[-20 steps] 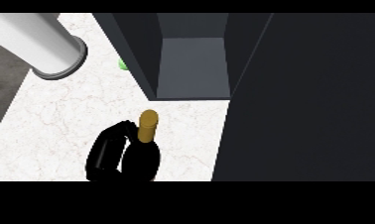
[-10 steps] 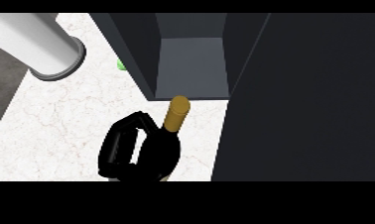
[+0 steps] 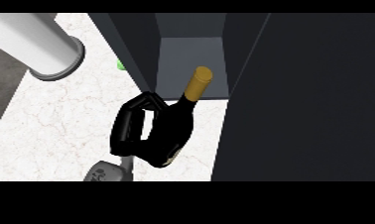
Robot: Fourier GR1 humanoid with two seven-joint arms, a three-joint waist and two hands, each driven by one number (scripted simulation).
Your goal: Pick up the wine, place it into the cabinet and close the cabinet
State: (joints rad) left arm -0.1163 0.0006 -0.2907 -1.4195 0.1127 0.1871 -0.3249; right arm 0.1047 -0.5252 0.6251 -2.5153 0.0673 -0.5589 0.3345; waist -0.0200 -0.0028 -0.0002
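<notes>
The wine bottle (image 3: 192, 94) is dark with a gold cap, and it tilts so that its neck points up and away from me. My left hand (image 3: 130, 130) is shut on its body at the lower middle of the head view, fingers curled round its left side. The gold cap lies over the front edge of the open dark cabinet (image 3: 187, 52), just inside the opening. The cabinet's door (image 3: 307, 99) stands open at the right, close to the bottle. My right hand does not show.
A thick white-grey cylinder (image 3: 44, 49) lies across the upper left. A small green thing (image 3: 121, 64) peeks out beside the cabinet's left wall (image 3: 135, 54). White marble counter (image 3: 66, 114) spreads left of the hand.
My left hand has carried the bottle up and to the right, from the counter in front of the cabinet to its opening. The cap now overlaps the cabinet's floor.
</notes>
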